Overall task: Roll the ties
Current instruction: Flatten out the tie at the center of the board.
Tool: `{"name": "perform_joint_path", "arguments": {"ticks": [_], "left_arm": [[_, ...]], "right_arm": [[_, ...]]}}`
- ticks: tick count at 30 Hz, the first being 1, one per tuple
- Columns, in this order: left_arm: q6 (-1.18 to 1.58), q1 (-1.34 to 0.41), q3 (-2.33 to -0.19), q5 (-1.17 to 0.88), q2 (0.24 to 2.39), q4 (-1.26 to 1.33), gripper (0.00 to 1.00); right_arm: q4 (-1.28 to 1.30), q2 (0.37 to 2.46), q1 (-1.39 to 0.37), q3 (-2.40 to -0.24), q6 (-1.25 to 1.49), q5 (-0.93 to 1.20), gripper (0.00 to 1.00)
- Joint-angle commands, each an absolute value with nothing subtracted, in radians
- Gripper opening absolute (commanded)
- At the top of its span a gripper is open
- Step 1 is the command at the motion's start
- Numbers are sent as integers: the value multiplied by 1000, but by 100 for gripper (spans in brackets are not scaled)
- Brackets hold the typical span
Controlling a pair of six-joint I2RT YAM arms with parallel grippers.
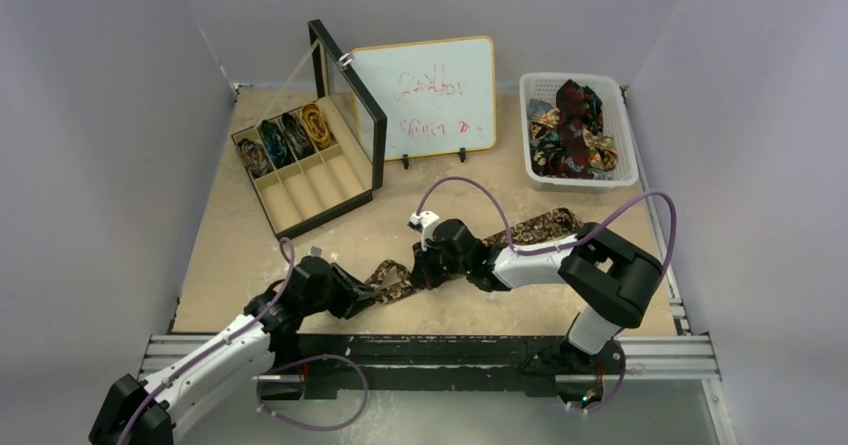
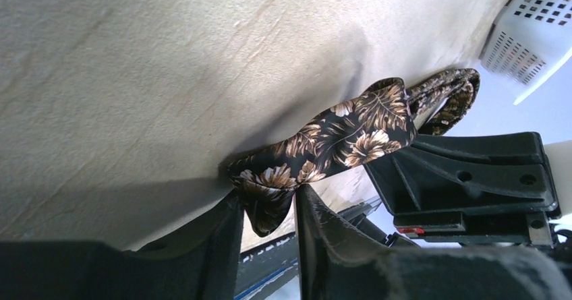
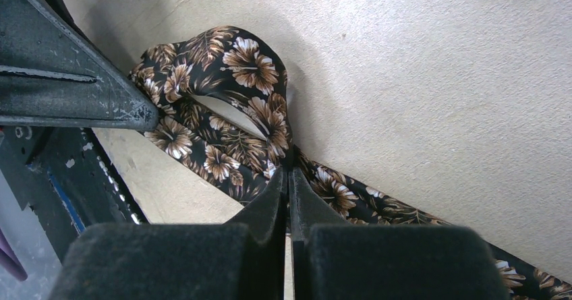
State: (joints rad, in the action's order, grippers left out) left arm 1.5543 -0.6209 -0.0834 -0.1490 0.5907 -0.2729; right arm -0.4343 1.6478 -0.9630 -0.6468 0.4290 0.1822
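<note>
Brown-gold floral fabric necktie lying diagonally across the beige desk — right end effector pinched tight on its folded part, left end effector closing on its near end; pale walls surround.

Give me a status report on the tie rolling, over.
Left tool closing on end of floral tie. Right tool pinching mid-strip, small loop between. Not rolled yet. Nothing lying across it.

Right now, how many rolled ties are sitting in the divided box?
4, side by side in the far row of the box: the leftmost roll, the bluish roll, the dark roll, and the gold roll at the right end. None looks hidden there.
</note>
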Motion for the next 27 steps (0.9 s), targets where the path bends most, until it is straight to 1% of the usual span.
{"name": "perform_joint_path", "arguments": {"ticks": [1,5,10,14,17,20,22,23,25,26,27], "left_arm": [[1509,-618,-57,-134,541,-306,25],[1452,-618,-64,-119,490,-309,0],[1325,-616,-125,-79,482,-353,0],[1196,-616,-229,-20,525,-404,0],[1094,-616,-286,-3,555,-401,0],[1002,-616,-319,-2,567,-358,0],[970,-615,-344,22,572,-369,0],[961,-616,-347,25,572,-373,0],[974,-616,-344,32,572,-405,0],[1002,-614,-335,35,572,-422,0],[1030,-615,-330,34,573,-449,0]], "right_arm": [[-384,1643,-965,-649,416,169,0],[-349,1636,-966,-662,400,152,0],[-281,1609,-965,-698,398,85,0],[-129,1631,-965,-761,447,-47,0],[-86,1592,-966,-759,468,-122,0],[-124,1520,-966,-717,447,-93,0],[-142,1502,-970,-703,424,-33,0],[-153,1504,-970,-695,416,-10,1],[-183,1524,-975,-689,409,76,7],[-201,1533,-976,-691,408,102,14],[-203,1538,-976,-696,411,108,19]]}}
